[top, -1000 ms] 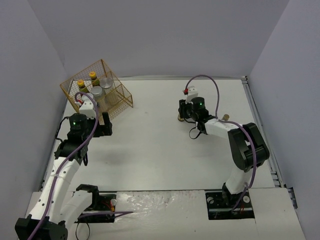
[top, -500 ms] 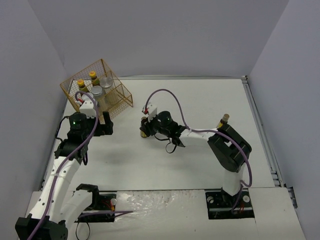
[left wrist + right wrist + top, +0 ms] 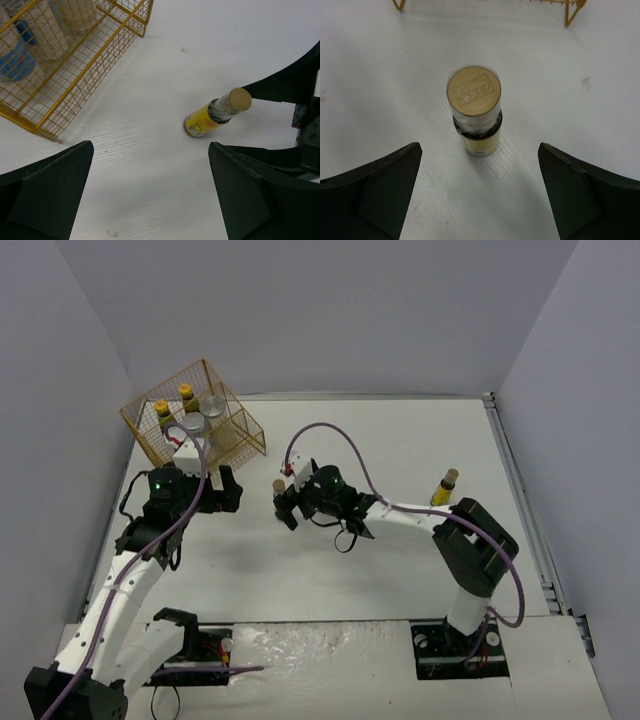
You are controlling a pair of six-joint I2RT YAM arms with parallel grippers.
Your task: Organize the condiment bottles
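Right gripper [image 3: 478, 146] spread wide, one finger on each side of a tan-capped, yellow-labelled bottle [image 3: 474, 112], neither touching it. Bottle upright on the table [image 3: 400, 440], left of centre, near the wire basket [image 3: 163, 385]. Left gripper [image 3: 150, 146] also spread, empty, facing the same bottle from the basket side. Basket sits in the far-left corner and holds two yellow-capped bottles [image 3: 161, 408] and silver-lidded jars [image 3: 194, 422]. Another bottle [image 3: 444, 485] stands alone toward the right edge.
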